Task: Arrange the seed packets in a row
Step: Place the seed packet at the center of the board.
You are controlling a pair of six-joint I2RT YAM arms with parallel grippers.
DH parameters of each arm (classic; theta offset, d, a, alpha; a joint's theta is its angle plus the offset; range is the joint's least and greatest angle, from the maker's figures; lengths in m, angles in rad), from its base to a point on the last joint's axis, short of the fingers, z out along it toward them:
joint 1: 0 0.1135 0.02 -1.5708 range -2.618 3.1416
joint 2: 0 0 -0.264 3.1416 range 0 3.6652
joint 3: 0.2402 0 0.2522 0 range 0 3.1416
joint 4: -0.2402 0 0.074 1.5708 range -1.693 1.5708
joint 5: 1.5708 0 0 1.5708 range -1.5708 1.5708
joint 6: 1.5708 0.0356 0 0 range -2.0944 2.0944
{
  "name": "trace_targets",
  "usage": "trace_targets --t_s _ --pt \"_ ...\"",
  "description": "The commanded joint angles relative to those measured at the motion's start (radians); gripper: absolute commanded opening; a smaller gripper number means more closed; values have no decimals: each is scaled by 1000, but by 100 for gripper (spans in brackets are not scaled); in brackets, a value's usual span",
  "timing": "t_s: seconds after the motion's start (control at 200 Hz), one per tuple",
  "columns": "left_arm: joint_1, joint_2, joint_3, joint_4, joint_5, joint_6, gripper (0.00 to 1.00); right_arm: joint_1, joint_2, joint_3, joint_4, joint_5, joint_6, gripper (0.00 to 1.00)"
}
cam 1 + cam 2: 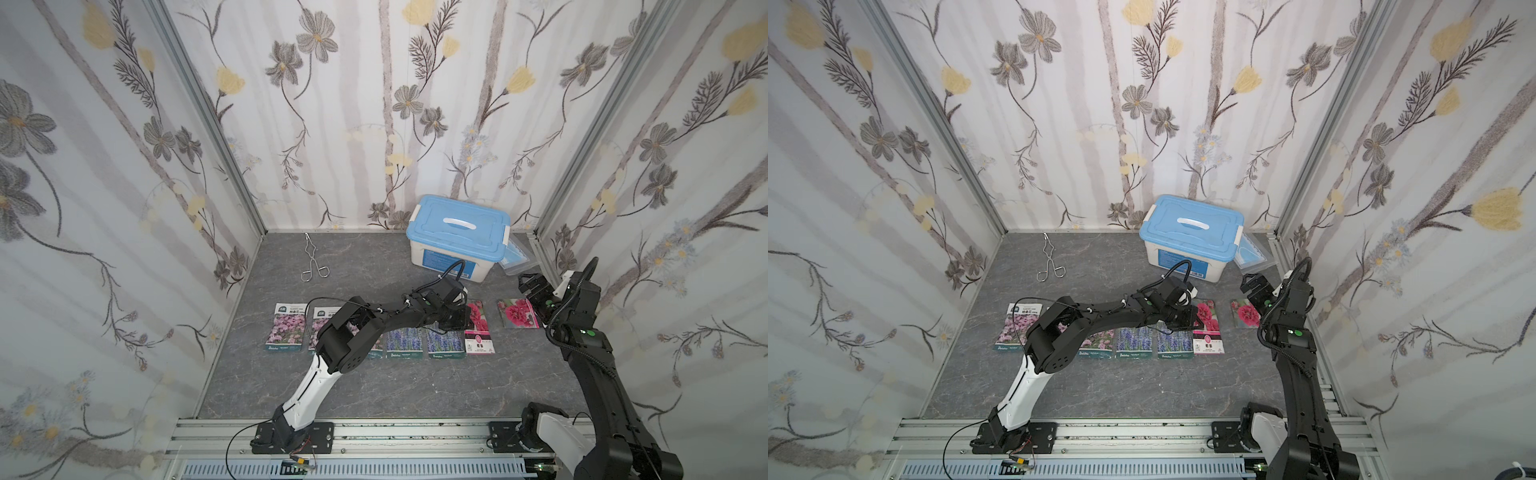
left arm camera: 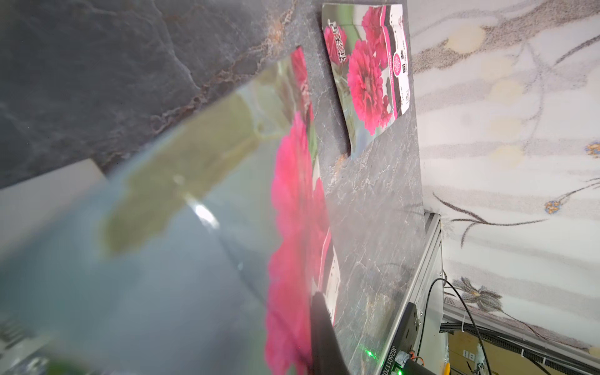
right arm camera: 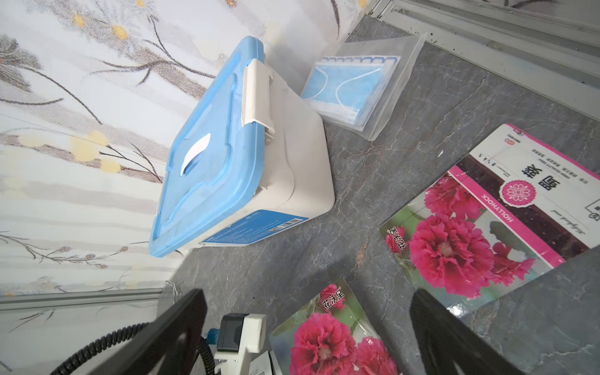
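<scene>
From my console, the row runs across the middle of both top views. At the left is a leftmost pink-flower packet [image 1: 286, 328], then a second pink-flower packet [image 1: 326, 312] half under the left arm. Next come a third pink-flower packet, partly under the left arm, a left lavender packet [image 1: 405, 343], a right lavender packet [image 1: 445, 344] and a row-end hollyhock packet [image 1: 480, 338].

The left gripper [image 1: 457, 320] is clamped tight on that last packet's upper edge. In the left wrist view its print fills the frame, blurred.

A stray hollyhock packet [image 3: 480, 227] lies apart to the right of the row, tilted and higher in the frame. The right gripper [image 3: 308, 293] hangs near it with jaws spread wide and nothing in them.

In the right wrist view I can read "HOLLYHOCK" on the stray packet's pink band, 蜀葵 above it, and 花沃里 beside the blooms. The small print looks like "HIGH QUALITY SEED". The brand word along the lavender packets' lower edges is too small to read. A blue-lidded box [image 1: 457, 232] sits right of centre, by the back wall.
</scene>
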Motion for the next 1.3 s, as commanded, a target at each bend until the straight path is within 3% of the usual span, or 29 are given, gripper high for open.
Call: trace_targets --t_s 0.0,0.275,0.759,0.909,1.079,1.294 --pt "-5 33 36 -25 -16 -6 0 -7 -8 -3 -24 0 -26 100" --pt "-9 88 95 -88 -18 6 2 -12 -33 -24 -21 0 -38 100" --pt "-11 92 138 -154 -33 30 34 -17 -46 -28 -29 2 -56 100" --pt "-16 78 140 -172 -42 38 50 -20 -48 -33 -25 -7 -56 100" --pt "-20 49 143 -196 -53 51 54 -22 -55 -37 -23 -11 -55 100" --pt "-31 20 157 -255 -77 75 70 -24 -60 -47 -22 -16 -56 100"
